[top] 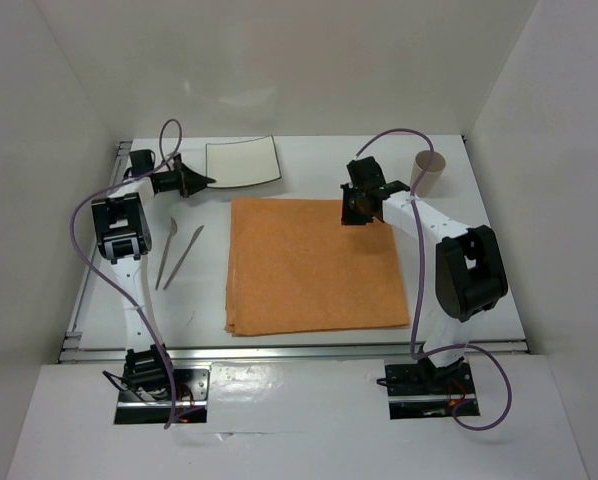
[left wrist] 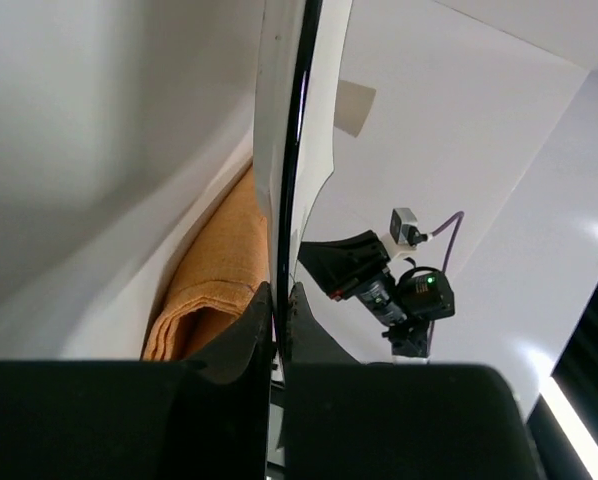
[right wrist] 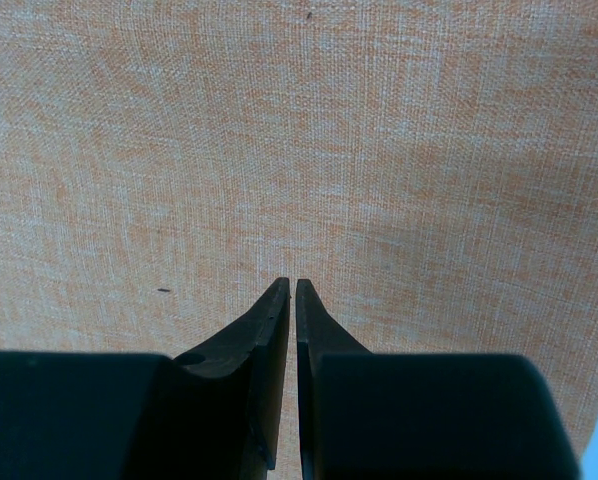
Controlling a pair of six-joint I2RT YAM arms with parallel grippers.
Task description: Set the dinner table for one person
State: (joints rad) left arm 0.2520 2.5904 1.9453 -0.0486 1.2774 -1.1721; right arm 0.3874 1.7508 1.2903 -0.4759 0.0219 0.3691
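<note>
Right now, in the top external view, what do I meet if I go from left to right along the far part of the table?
left gripper, shut on the plate's rim → white plate → right gripper, above the orange cloth → paper cup

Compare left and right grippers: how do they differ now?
The left gripper clamps the plate by its edge; the right gripper holds nothing. The left reaches sideways at the plate; the right points down over the cloth. Both have jaws close together.
</note>
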